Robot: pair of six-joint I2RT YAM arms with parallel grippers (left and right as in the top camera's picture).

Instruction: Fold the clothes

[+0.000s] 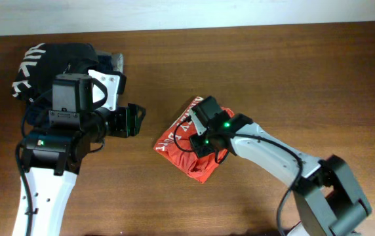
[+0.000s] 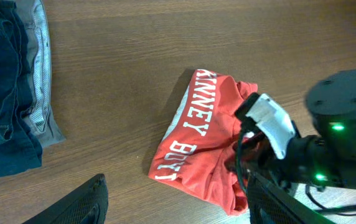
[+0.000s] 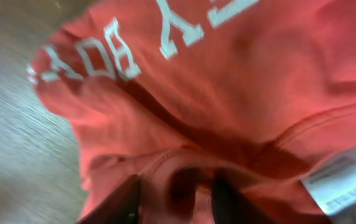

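The T-shirt (image 1: 174,141) lay part-folded. The right end effector (image 3: 177,186) sat narrow astride its fabric, grip unclear; the left end effector (image 1: 138,120) stood wide, empty. The next fold needed a firm pinch.

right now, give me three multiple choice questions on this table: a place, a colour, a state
1. Where does the red shirt lie?
A. on the black garment at the left
B. in the middle of the table, under the right arm
C. hanging over the table's edge
2. What colour is the lettering on it?
A. black
B. white
C. yellow
3. How do the left jaws stand?
A. shut on the shirt
B. shut on a grey garment
C. open, nothing between them
1 B: the overhead view shows it mid-table beneath that arm. 2 B: both wrist views show white letters. 3 C: the left wrist view shows them apart and empty.
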